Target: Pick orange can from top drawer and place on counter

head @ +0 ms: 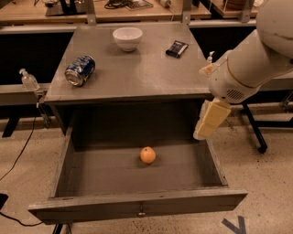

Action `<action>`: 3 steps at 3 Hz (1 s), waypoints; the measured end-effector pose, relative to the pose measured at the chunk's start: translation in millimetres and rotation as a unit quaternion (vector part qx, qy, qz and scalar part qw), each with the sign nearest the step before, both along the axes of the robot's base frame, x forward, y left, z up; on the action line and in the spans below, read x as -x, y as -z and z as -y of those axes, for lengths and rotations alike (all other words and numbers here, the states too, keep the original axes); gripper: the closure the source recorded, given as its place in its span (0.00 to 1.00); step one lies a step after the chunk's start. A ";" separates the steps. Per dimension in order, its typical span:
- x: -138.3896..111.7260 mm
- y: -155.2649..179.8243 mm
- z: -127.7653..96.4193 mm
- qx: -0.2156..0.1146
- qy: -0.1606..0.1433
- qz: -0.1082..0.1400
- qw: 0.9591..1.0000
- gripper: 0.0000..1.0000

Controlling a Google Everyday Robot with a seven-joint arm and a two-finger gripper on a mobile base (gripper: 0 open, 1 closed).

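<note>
The orange can (147, 155), a small round orange ball, lies on the floor of the open top drawer (137, 208), near its middle. The drawer is pulled fully out, with its flat front panel and small knob toward me. The counter (137, 68) is the flat grey cabinet top above it. My gripper (204, 129) hangs from the white arm at the right and points down over the drawer's right wall, right of and above the orange can, apart from it and holding nothing that I can see.
On the counter stand a white bowl (127, 38) at the back, a blue-and-silver soda can (79, 70) lying at the left, and a small dark packet (176, 48) at the back right. A wooden workbench (114, 11) runs behind. A clear bottle (29, 80) is at the left.
</note>
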State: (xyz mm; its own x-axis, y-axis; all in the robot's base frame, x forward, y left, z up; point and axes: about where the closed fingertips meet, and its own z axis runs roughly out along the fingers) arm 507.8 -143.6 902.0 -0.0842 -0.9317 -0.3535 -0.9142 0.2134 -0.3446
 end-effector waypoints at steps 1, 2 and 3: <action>-4.5 18.1 -21.1 0.001 -0.040 -0.015 0.999 0.00; -16.1 64.8 -44.7 0.000 -0.056 -0.031 0.998 0.00; -24.6 127.2 -68.8 -0.026 -0.055 -0.044 0.997 0.00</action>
State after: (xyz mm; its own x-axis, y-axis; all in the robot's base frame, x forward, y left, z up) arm 532.4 -74.8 774.8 -0.0152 -0.9173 -0.3979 -0.9592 0.1258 -0.2533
